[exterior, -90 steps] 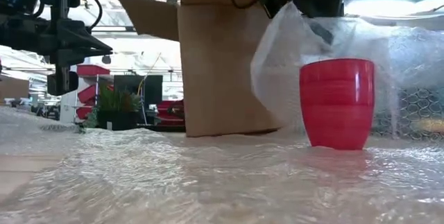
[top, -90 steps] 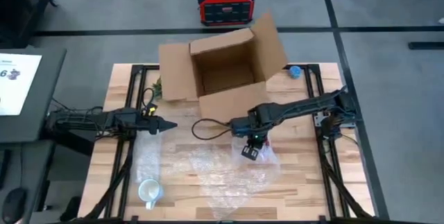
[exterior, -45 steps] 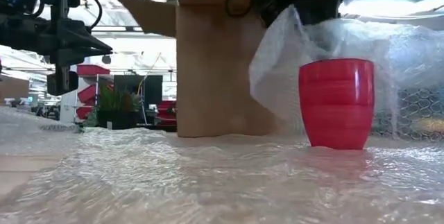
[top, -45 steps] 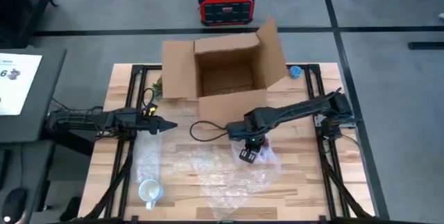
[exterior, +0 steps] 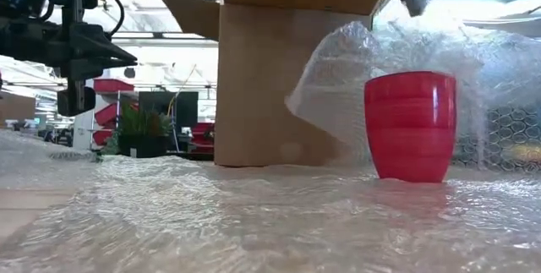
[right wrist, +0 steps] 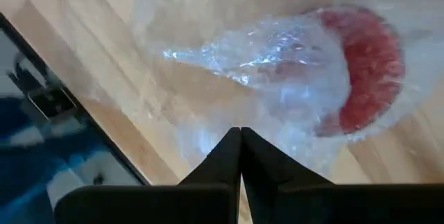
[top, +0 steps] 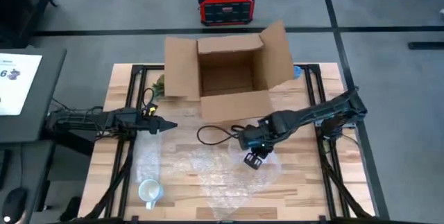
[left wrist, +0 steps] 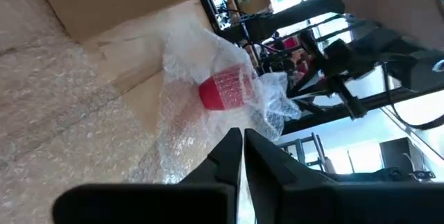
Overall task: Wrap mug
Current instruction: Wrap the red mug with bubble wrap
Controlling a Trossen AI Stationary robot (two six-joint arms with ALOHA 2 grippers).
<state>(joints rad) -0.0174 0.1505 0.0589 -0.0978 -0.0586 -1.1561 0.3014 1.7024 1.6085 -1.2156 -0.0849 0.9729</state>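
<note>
the right gripper hangs just above the red ribbed mug, its fingers pressed together and empty above the clear bubble wrap sheet, which drapes over the mug's top and far side. the mug stands upright on the wrap, right of the table's middle, directly under those fingers. the left gripper hovers well to the left with its fingers together, holding nothing. a white mug sits near the left front edge of the wooden table, and an open brown cardboard box stands at the far side.
</note>
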